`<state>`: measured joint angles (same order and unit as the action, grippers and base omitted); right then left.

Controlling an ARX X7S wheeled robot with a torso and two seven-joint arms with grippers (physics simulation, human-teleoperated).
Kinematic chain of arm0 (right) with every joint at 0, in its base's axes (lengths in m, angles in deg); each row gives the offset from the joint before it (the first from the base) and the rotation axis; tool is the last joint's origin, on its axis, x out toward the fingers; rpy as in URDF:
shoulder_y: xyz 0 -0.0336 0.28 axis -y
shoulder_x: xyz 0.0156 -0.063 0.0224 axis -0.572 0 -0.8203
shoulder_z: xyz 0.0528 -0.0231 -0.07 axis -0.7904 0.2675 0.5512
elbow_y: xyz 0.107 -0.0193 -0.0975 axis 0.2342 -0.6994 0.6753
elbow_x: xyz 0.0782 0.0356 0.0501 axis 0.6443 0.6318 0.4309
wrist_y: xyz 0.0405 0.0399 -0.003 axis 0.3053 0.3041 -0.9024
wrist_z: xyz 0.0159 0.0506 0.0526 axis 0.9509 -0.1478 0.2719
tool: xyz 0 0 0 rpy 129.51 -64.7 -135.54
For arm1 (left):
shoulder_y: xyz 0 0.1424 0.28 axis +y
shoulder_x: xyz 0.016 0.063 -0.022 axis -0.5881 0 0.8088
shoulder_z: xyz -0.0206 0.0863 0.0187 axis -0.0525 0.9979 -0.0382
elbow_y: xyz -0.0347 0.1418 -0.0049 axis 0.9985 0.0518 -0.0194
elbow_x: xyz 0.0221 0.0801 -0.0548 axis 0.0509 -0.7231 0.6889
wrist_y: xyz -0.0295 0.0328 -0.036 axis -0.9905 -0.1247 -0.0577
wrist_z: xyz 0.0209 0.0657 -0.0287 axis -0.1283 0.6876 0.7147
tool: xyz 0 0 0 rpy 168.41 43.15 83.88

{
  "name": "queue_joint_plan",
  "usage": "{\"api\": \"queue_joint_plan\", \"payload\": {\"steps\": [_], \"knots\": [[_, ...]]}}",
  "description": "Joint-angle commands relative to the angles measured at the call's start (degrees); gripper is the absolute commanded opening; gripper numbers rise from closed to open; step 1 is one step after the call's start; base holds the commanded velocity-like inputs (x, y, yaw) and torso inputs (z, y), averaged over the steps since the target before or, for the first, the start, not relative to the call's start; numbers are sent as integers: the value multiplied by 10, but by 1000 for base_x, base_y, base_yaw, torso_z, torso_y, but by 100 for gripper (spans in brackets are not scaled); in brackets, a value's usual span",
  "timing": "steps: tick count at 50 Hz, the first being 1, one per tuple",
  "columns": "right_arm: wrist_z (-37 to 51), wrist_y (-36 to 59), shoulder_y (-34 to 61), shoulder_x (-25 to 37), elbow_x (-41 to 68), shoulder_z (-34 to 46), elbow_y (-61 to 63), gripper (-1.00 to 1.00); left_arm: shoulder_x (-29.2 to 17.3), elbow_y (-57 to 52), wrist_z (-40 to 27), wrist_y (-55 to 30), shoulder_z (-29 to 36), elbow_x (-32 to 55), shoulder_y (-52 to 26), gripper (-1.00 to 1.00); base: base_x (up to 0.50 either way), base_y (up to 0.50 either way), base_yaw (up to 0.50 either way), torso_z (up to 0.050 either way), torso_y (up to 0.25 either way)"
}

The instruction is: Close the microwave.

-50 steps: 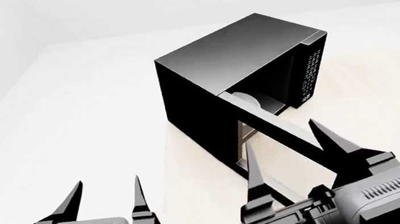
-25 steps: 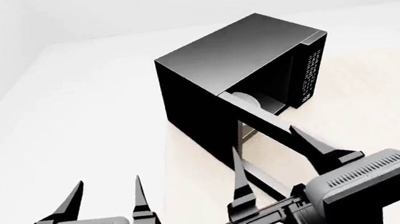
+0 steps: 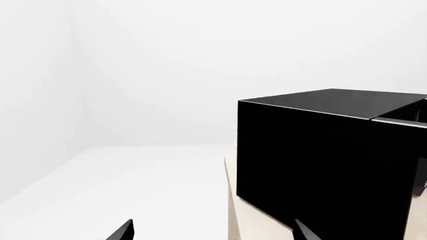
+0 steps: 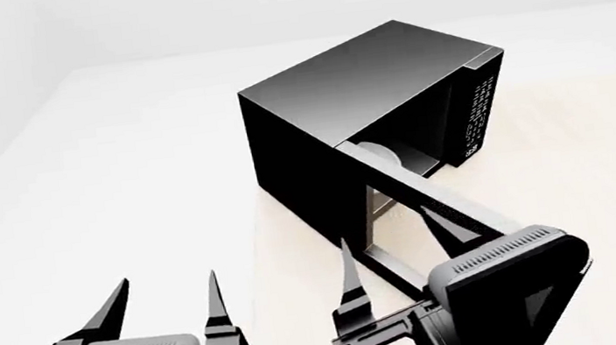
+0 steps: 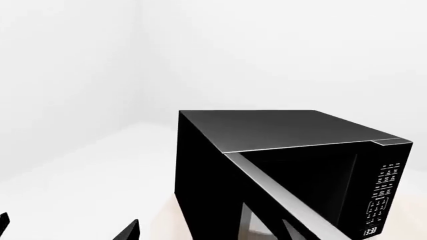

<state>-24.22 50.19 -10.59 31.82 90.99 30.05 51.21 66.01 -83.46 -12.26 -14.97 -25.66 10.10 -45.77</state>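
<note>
Microwave (image 4: 365, 104) door (image 4: 431, 210) open, frame center; right hand (image 4: 395, 254) wide open, empty, in front of door's outer side. Risk: fingers snag, door jams. Left hand (image 4: 166, 305) open, idle.

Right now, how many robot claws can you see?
2. The left claw hangs open over the white floor, away from the microwave. The right claw sits open beside the swung-out microwave door.

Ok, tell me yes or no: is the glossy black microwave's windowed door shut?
No: in the head view the glossy black microwave has its windowed door swung out toward the robot, exposing the white round plate inside.
</note>
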Motion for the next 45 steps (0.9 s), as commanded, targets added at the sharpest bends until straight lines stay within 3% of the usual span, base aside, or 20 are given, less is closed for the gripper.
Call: {"api": "queue_joint_plan", "payload": {"steps": [1, 45], "knots": [[-23, -13, -12, -12, 7, 3, -43, 100, -2, 0, -2, 1, -2, 4, 0, 100, 0, 0, 0, 0, 0], [-58, -39, -44, -29, 12, 5, -122, 100, -7, 2, -10, 1, 7, 5, -5, 100, 0, 0, 0, 0, 0]]}}
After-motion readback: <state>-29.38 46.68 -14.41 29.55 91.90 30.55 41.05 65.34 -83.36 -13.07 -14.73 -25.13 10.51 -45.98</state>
